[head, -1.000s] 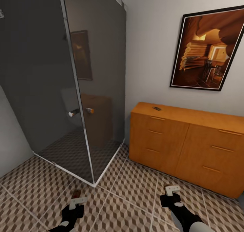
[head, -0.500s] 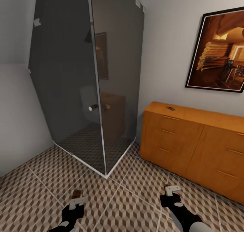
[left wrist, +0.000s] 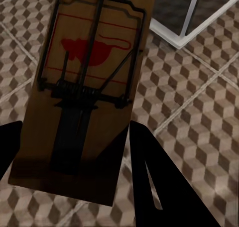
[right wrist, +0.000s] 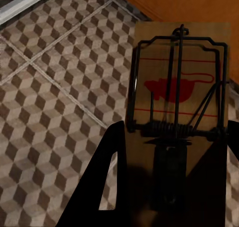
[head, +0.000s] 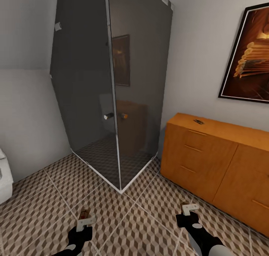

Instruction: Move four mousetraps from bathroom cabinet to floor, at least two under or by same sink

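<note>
In the left wrist view, a brown mousetrap (left wrist: 89, 87) with dark wire and a red mouse print sits between the dark fingers (left wrist: 149, 182) of my left gripper (left wrist: 74, 157), which is shut on it. My right gripper (right wrist: 169, 187) is shut on a second mousetrap (right wrist: 179, 107). From the head view both grippers, left (head: 85, 221) and right (head: 189, 209), hang low over the cube-patterned bathroom floor (head: 142, 226). A third mousetrap (head: 198, 121) lies on top of the orange-wood cabinet (head: 209, 162) at the right. The sink is out of view.
A dark glass shower enclosure (head: 112, 98) with a metal-framed corner stands ahead in the middle. A framed picture (head: 248, 57) hangs above the cabinet. A white fixture (head: 3, 177) shows at the left edge. Open tiled floor lies between the shower and me.
The whole head view has swung left, so the shower and cabinet sit further right in the picture and a white fixture has come in at the left edge. Both grippers still hold their mousetraps.
</note>
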Available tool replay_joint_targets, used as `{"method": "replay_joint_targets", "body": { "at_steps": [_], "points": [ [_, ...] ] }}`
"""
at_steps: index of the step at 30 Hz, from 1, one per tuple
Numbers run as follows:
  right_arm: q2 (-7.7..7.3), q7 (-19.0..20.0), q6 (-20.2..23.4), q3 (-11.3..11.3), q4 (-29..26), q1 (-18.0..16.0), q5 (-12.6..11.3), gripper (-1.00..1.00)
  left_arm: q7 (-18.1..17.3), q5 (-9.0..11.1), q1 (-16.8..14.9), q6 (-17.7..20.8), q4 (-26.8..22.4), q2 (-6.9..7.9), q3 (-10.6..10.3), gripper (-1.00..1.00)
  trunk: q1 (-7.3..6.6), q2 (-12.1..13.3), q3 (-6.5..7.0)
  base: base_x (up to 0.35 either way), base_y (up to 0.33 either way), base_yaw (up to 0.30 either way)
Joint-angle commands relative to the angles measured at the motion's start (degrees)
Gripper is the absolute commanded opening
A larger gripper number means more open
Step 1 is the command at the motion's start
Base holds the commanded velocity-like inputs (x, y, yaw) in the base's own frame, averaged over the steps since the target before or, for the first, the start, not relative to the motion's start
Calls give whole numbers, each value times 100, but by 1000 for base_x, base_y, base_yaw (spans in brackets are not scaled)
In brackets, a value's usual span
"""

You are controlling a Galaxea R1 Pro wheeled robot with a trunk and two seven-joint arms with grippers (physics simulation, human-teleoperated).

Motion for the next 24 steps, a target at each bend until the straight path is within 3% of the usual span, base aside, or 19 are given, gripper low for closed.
{"method": "replay_joint_targets", "body": {
  "at_steps": [1,12,24],
  "points": [
    [1,0,-24,-42,7,-4,58,-100,34,23,-11,-32,22,-5,-49,-100,-1,-3,-10,-71,-292,253],
    [1,0,-24,-42,7,1,58,-100,34,26,-11,-49,22,2,-43,-100,-1,-3,-49,-91,-240,253],
    [1,0,-24,-42,14,4,58,-100,34,31,-11,-49,22,3,-43,-100,-1,-3,-93,-75,231,253]
  ]
}}
